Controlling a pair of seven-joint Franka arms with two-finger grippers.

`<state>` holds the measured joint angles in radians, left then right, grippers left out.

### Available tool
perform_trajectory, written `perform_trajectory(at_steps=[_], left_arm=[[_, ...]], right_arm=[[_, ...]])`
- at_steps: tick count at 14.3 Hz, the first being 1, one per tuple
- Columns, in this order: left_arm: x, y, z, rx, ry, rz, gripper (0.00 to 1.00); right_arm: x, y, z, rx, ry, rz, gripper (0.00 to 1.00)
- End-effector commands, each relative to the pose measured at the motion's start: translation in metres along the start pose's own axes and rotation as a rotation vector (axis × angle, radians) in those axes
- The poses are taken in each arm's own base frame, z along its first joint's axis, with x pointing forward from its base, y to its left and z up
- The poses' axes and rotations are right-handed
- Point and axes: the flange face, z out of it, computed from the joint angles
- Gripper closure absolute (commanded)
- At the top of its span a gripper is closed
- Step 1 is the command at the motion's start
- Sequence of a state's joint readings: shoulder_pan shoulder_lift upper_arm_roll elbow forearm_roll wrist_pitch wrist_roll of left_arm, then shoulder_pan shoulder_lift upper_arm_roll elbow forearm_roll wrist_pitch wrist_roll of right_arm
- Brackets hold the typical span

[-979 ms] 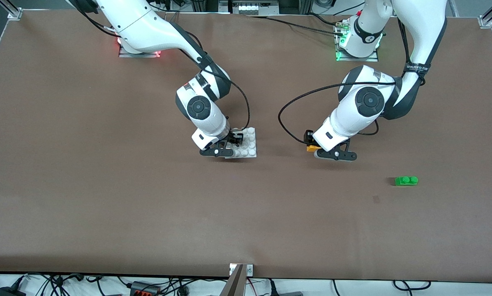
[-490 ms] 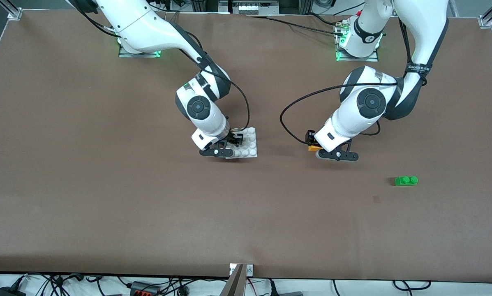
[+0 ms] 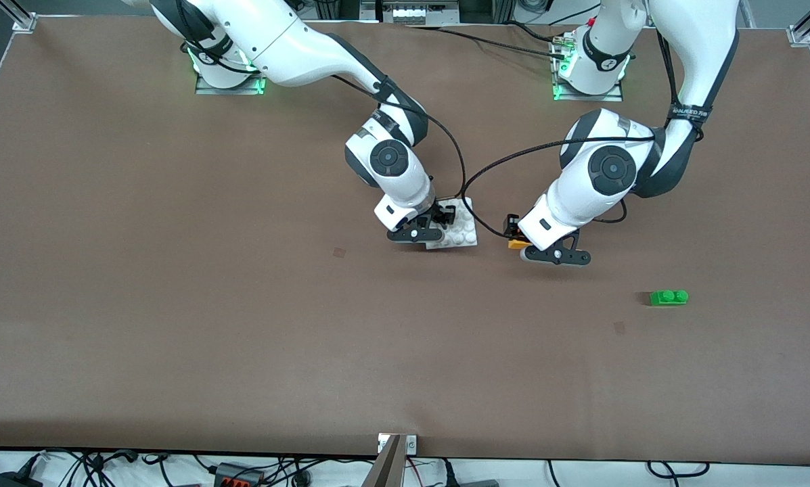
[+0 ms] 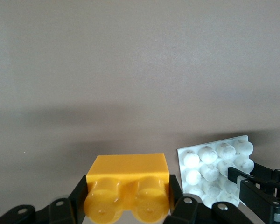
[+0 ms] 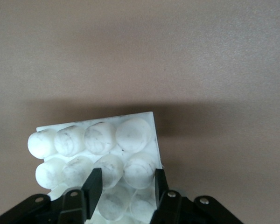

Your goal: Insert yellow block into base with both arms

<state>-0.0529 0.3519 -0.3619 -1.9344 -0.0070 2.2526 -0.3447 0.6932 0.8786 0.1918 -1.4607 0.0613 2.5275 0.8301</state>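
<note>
My left gripper [image 3: 513,231] is shut on the yellow block [image 3: 517,243], well above the table's middle. In the left wrist view the yellow block [image 4: 128,184] sits between both fingers with its two studs facing the camera. My right gripper [image 3: 443,218] is shut on the white studded base [image 3: 463,234] and holds it flat on the table, close beside the block with a gap between them. In the right wrist view the fingers [image 5: 94,185] clamp a pair of studs at the edge of the base [image 5: 98,137]. From the left wrist view the base [image 4: 214,165] shows beside the block.
A green two-stud brick [image 3: 668,297] lies on the brown table toward the left arm's end, nearer the front camera than both grippers. Two small dark marks [image 3: 339,252] are on the tabletop. A black cable [image 3: 476,182] loops between the two wrists.
The right arm has slid the base off its earlier spot toward the left gripper and turned it. The left arm with the yellow block has hardly moved.
</note>
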Motion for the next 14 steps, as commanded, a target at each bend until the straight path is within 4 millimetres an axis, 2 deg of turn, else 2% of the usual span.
perform_trajectory(at_steps=[1, 2, 3, 5, 8, 11, 12, 13, 14], left_arm=[[0.002, -0.001, -0.004, 0.009, -0.003, 0.021, 0.45], [0.002, -0.001, -0.004, 0.010, -0.003, 0.021, 0.45], [0.002, -0.002, -0.004, 0.010, -0.002, 0.020, 0.45], [0.002, -0.001, -0.004, 0.010, -0.003, 0.021, 0.45], [0.002, -0.002, -0.004, 0.010, -0.002, 0.020, 0.45], [0.002, -0.002, -0.004, 0.011, -0.004, 0.020, 0.45], [0.002, -0.002, -0.004, 0.009, -0.003, 0.019, 0.45], [0.002, -0.002, -0.004, 0.011, -0.004, 0.020, 0.45], [0.002, -0.002, -0.004, 0.011, -0.004, 0.020, 0.45]], right_arm=[[-0.008, 0.020, 0.059, -0.036, -0.045, 0.013, 0.20], [-0.007, 0.011, 0.044, -0.024, -0.031, 0.003, 0.06], [-0.003, 0.005, 0.024, -0.016, -0.017, -0.005, 0.01], [0.011, 0.002, -0.020, -0.038, -0.018, 0.000, 0.00], [0.040, 0.014, -0.091, -0.088, -0.011, 0.012, 0.00], [0.064, 0.038, -0.160, -0.147, -0.033, 0.054, 0.00], [0.080, 0.057, -0.182, -0.174, -0.031, 0.066, 0.00], [0.087, 0.071, -0.204, -0.192, -0.045, 0.055, 0.00], [0.098, 0.092, -0.230, -0.217, -0.065, 0.045, 0.00]])
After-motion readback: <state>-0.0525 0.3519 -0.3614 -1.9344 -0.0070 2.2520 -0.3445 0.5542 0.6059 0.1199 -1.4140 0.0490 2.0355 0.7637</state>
